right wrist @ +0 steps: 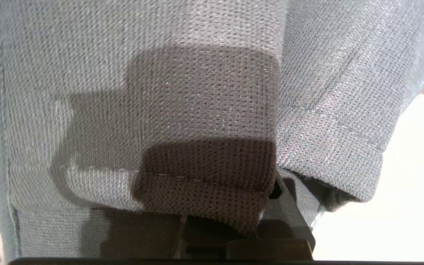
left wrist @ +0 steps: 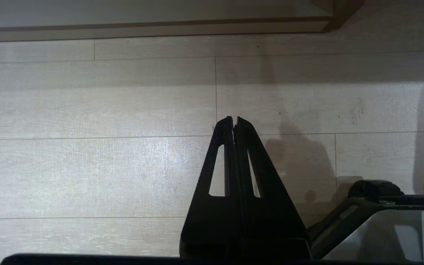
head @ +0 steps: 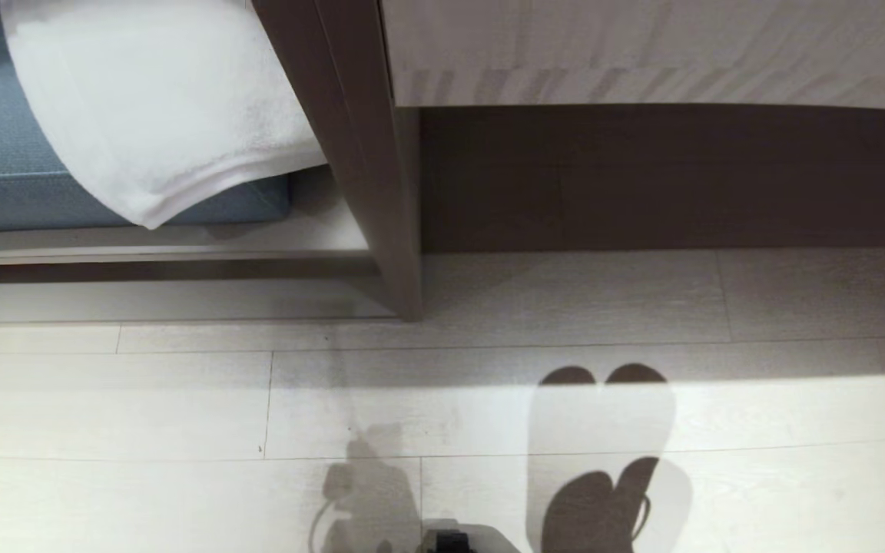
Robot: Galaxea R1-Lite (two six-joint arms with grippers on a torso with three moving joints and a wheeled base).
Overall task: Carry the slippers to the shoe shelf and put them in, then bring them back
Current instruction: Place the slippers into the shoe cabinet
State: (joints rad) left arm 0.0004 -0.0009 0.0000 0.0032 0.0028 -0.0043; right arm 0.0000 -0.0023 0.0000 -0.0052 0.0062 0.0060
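Gripping the slippers (right wrist: 204, 110), the right pincer (right wrist: 234, 224) is clamped on grey fabric; left pincer (left wrist: 235, 123) closed; label text unreadable.

slippers (right wrist: 204, 110) fill view, hiding right gripper (right wrist: 234, 221) jaws

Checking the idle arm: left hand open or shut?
Shut: left hand, fingers pressed together at the tips, nothing between them, above the floor.
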